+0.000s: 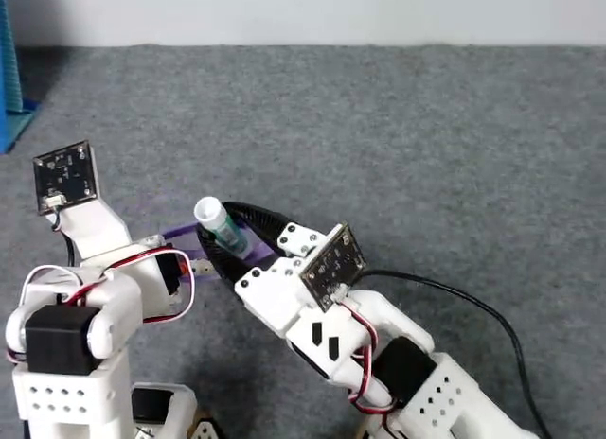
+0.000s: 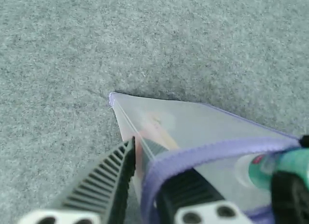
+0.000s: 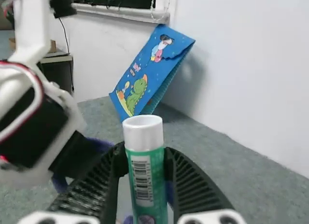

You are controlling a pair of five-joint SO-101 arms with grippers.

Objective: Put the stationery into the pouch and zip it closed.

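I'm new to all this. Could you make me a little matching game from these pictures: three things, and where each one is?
Things:
1. glue stick
2. pouch
3. blue dinosaur folder

Places:
A. leaning on the wall
B. gripped by the left claw
C. gripped by the right claw

Pairs: 1-C, 2-B, 3-A.

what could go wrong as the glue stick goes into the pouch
1. The glue stick sits tilted in the right claw, right at the opening. It may catch on the purple rim instead of sliding in.
2. The left claw pinches the pouch at just one spot on that rim. A push from the stick could tug the pouch loose or fold the opening shut.
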